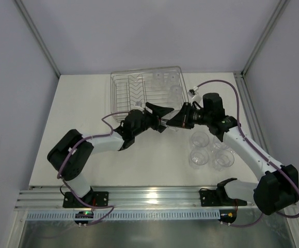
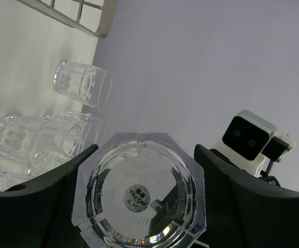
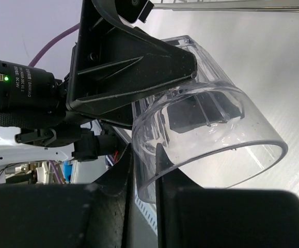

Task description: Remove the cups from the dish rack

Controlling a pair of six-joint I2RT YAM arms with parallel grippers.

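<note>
Overhead coverage puts the left tool [image 1: 164,116] and the right tool [image 1: 182,118] tip to tip above the tabletop [image 1: 106,165], just in front of the dish rack [image 1: 121,93]. The held cup [image 2: 139,196] between them barely reads there. The left wrist view gives its faceted base, clear and colourless with a small round sticker [image 2: 138,196]. The left tool's widely spread fingers grip its sides. The right wrist view shows the other end, where the right tool is almost closed, pinching the wall at the round rim. More cups [image 1: 206,152] stand grouped on the tabletop below the right tool. Two or three faint ones seem to sit in the rack's far right part.
</note>
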